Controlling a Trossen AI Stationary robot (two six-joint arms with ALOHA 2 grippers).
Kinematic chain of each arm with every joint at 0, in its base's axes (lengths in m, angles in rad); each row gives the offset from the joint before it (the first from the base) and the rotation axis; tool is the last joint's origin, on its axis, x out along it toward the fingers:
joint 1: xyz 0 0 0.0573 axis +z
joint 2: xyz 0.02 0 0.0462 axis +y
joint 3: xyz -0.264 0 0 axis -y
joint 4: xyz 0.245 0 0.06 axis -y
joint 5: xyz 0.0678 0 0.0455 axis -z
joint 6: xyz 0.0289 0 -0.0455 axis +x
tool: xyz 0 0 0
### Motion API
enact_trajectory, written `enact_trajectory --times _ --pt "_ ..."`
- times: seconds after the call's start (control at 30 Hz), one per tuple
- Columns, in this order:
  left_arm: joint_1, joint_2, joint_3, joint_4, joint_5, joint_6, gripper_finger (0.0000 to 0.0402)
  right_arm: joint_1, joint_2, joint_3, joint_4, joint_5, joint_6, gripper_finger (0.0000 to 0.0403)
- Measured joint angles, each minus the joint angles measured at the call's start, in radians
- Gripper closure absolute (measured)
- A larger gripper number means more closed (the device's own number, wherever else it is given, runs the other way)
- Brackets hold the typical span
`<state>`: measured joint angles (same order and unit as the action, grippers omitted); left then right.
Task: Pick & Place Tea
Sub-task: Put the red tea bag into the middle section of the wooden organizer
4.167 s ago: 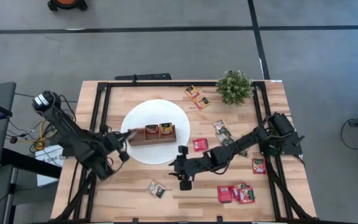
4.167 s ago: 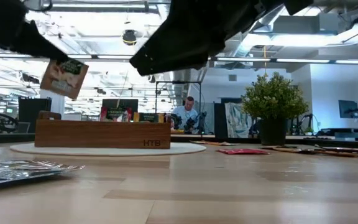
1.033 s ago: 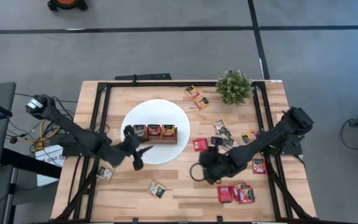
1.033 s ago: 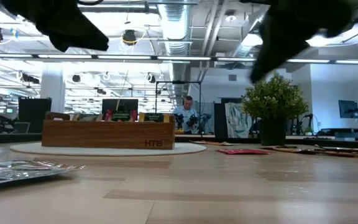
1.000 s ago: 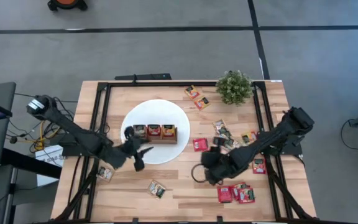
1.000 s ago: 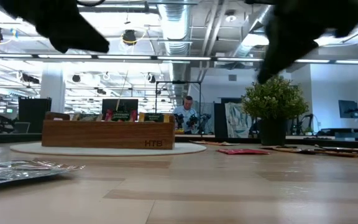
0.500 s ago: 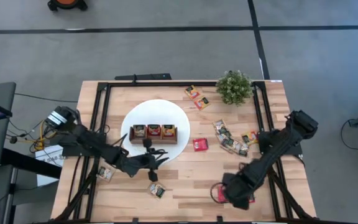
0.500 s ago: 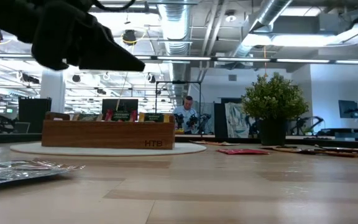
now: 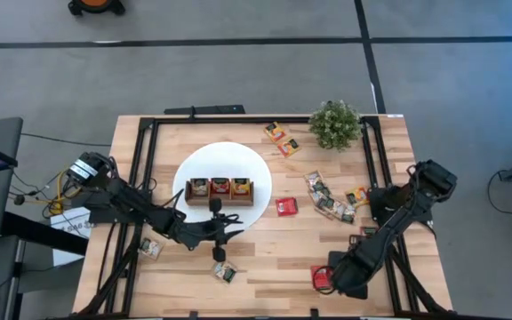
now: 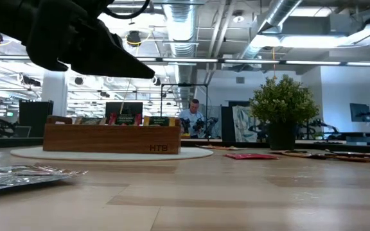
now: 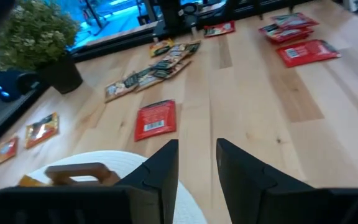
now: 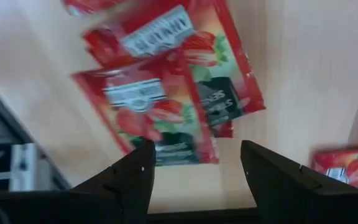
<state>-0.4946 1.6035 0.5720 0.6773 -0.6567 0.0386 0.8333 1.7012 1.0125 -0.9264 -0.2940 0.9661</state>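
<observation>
The tea lies as small sachets spread over the table. A red pile (image 9: 318,277) (image 12: 160,112) sits at the near right, and my right gripper (image 9: 340,277) (image 12: 194,174) hovers open over it, fingers pointing down on either side, touching nothing. My left gripper (image 9: 225,233) (image 11: 197,168) stands open and empty at the near right rim of the white disc (image 9: 220,160), pointing almost level toward a single red sachet (image 9: 285,206) (image 11: 155,118). A white-and-green sachet (image 9: 225,271) lies flat just nearer than it. The wooden tray (image 9: 220,191) on the disc holds sachets upright in its compartments.
A potted plant (image 9: 334,124) stands at the far right, with orange-yellow sachets (image 9: 281,138) beside it. A cluster of sachets (image 9: 327,200) lies right of centre, and one more (image 9: 151,249) near the left edge. A black frame (image 9: 140,169) runs around the table. Bare wood lies between the arms.
My left gripper has moved from the disc's near left rim toward the table's right and near edges, sinking and levelling out. My right gripper has swung from the table's middle toward the near right, dropped and tipped down over the red sachet pile.
</observation>
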Motion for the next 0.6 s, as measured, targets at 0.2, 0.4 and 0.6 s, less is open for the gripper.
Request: enact_trajectory --times 0.2,0.4,0.6 --pt "0.0 0.0 0.0 -0.001 0.022 -0.029 0.03 -0.034 0.0 -0.051 0.039 -0.038 -0.097 0.018" --pt "0.0 0.0 0.0 -0.004 0.057 -0.054 0.03 -0.082 0.0 -0.127 0.16 -0.176 -0.135 0.0181" --pt "-0.003 0.0 0.0 -0.032 0.074 -0.076 0.03 -0.11 -0.001 -0.172 0.255 -0.238 -0.136 0.0224"
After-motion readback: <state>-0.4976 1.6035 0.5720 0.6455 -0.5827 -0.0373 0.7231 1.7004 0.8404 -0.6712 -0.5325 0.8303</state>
